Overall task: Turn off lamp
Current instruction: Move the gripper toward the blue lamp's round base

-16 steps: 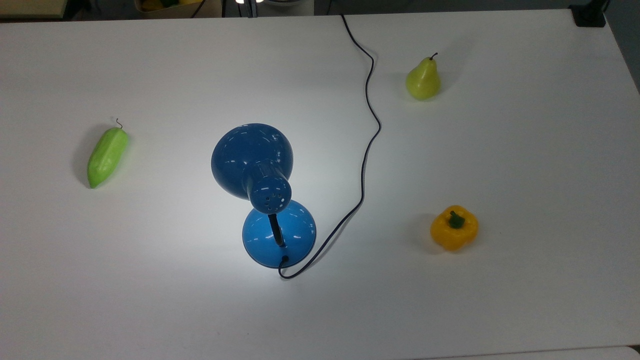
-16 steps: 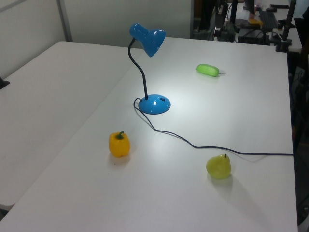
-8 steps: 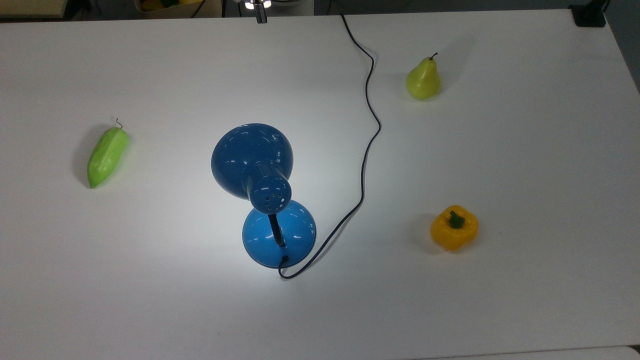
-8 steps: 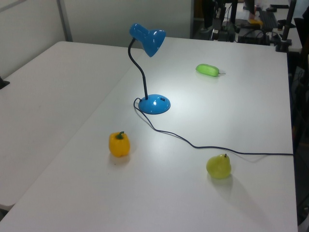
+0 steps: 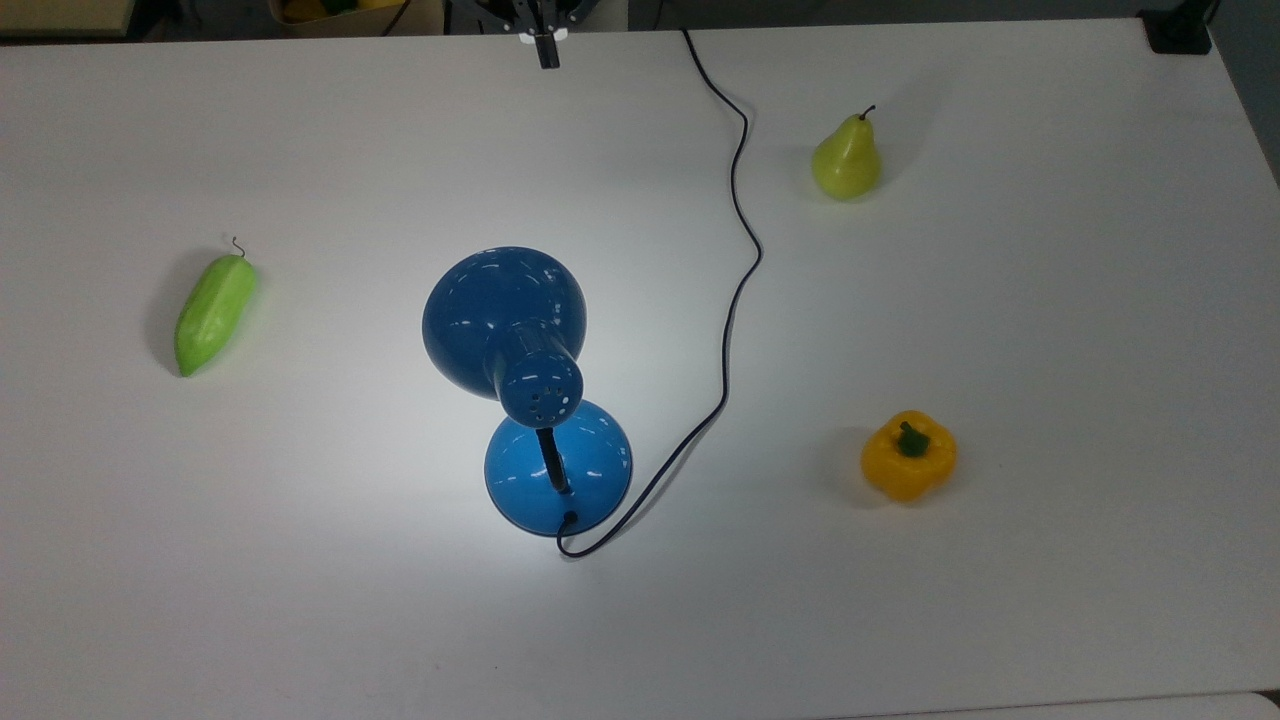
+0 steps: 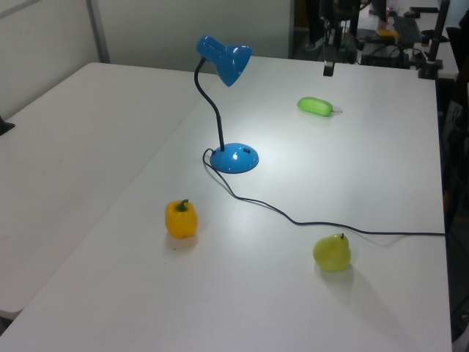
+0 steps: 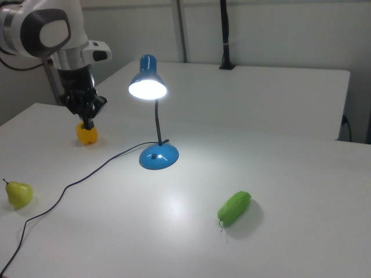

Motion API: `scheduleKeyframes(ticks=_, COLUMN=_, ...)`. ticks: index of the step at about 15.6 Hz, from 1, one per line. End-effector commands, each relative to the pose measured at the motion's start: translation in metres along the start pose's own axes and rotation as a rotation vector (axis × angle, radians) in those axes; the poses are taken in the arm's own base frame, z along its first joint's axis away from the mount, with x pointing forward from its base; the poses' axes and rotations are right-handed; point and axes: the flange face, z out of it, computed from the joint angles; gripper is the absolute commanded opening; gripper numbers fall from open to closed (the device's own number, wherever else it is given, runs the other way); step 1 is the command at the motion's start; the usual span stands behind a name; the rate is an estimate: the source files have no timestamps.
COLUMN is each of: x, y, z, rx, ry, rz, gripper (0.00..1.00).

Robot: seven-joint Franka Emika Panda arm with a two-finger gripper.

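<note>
The blue lamp (image 5: pixel 505 315) stands mid-table and is lit, its dome shade (image 7: pixel 147 81) glowing and a bright patch on the table around its round base (image 5: pixel 558 465). Its black neck curves up from the base (image 6: pixel 234 158) to the shade (image 6: pixel 223 60). A thin black cord (image 5: pixel 740 250) runs from the base to the table's far edge. My gripper (image 5: pixel 546 50) hangs above the far edge in the top view, well away from the lamp, fingers together and holding nothing. It is also seen in the left view (image 6: pixel 329 67) and in the right view (image 7: pixel 88 123).
A green cucumber-like vegetable (image 5: pixel 214 312) lies at the top view's left. A pear (image 5: pixel 846 160) stands at the upper right and a yellow bell pepper (image 5: pixel 908 456) at the lower right. The white table (image 5: pixel 1050 600) has wide bare room around the lamp.
The gripper has come in from beyond the far edge and now reaches farther over the table toward the lamp. The lamp, cord and produce have not moved.
</note>
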Motion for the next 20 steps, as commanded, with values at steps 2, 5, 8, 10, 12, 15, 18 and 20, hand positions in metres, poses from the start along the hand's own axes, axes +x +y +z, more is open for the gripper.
scheduleKeyframes(ticks=2, x=0.001, y=-0.011, z=0.048, rx=-0.033, ry=-0.038, rz=-0.046, gripper=0.00)
scheduleKeyframes(ticks=5, x=0.002, y=-0.014, z=0.082, rx=-0.062, ry=-0.030, rz=-0.063, gripper=0.00)
scheduleKeyframes(ticks=8, x=0.001, y=-0.017, z=0.118, rx=-0.084, ry=-0.026, rz=-0.075, gripper=0.00)
scheduleKeyframes(ticks=10, x=0.002, y=-0.019, z=0.141, rx=-0.094, ry=0.002, rz=-0.086, gripper=0.00)
scheduleKeyframes(ticks=12, x=0.007, y=-0.020, z=0.157, rx=-0.095, ry=0.026, rz=-0.073, gripper=0.00)
scheduleKeyframes(ticks=15, x=0.019, y=-0.018, z=0.179, rx=-0.108, ry=0.061, rz=-0.050, gripper=0.00)
scheduleKeyframes(ticks=18, x=0.026, y=-0.017, z=0.199, rx=-0.108, ry=0.112, rz=-0.041, gripper=0.00)
scheduleKeyframes(ticks=20, x=0.030, y=-0.017, z=0.206, rx=-0.108, ry=0.164, rz=-0.047, gripper=0.00)
